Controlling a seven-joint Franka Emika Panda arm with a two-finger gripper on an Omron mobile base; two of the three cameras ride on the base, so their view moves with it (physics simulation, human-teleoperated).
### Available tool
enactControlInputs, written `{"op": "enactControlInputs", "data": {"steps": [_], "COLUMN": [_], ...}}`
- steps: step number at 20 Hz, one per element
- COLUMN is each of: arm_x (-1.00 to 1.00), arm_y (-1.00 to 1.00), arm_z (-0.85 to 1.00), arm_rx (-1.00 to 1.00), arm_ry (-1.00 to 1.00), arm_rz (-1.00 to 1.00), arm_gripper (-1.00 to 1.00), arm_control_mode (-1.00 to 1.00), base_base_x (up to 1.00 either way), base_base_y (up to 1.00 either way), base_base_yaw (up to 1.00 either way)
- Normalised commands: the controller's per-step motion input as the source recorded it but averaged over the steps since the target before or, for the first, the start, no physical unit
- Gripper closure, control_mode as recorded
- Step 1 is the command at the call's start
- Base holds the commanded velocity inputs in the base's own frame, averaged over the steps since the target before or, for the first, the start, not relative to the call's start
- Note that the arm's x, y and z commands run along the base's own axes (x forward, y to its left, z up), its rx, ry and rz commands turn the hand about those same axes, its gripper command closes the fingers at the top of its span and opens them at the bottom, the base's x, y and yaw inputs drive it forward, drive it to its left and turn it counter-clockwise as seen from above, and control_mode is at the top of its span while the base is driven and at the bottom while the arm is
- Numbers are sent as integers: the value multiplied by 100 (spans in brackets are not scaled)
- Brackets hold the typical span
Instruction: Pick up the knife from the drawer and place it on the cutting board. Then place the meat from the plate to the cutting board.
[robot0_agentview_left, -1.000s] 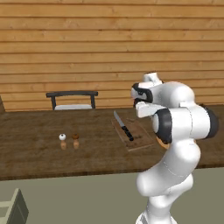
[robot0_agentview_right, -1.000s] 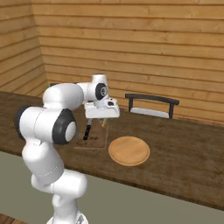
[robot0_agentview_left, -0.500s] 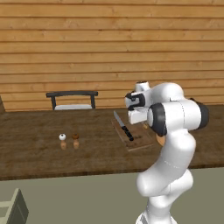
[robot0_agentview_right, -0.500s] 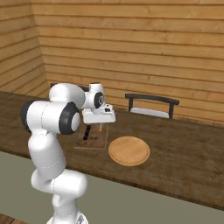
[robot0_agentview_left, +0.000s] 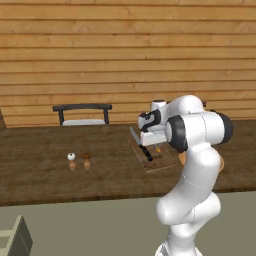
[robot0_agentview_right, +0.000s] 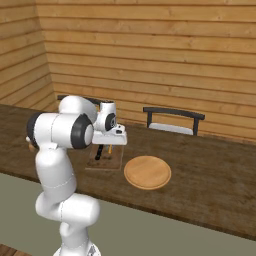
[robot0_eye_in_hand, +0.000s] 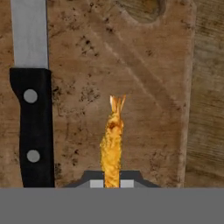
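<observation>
My fingers (robot0_eye_in_hand: 112, 183) clamped on meat (robot0_eye_in_hand: 112, 144), above cutting board (robot0_eye_in_hand: 131, 65); thin grip—risk: slips, lands on knife (robot0_eye_in_hand: 33, 127) left of frame.

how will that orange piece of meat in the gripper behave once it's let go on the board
The meat looks thin and light, so it will probably topple flat rather than stand. Its rough, crusted surface likely won't slide on the cutting board. It may land close beside the knife.
</observation>
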Motion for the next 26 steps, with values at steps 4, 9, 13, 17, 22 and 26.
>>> {"op": "enactControlInputs", "data": {"steps": [4,9,13,17,22,26], "arm_x": [6,1,-42,-99,-100,-96], "arm_y": [0,0,0,2,0,8], "arm_z": [1,4,56,96,100,100], "arm_rx": [0,0,1,-1,0,-4], "arm_ry": [0,0,-13,-41,-59,-54], "arm_rz": [0,2,3,0,0,2], "arm_gripper": [-100,-100,-100,-100,-100,-100], "arm_control_mode": [-100,-100,-100,-100,-100,-100], "base_base_x": [0,0,0,0,0,0], "base_base_y": [0,0,0,0,0,0], "base_base_yaw": [0,0,0,0,0,0]}}
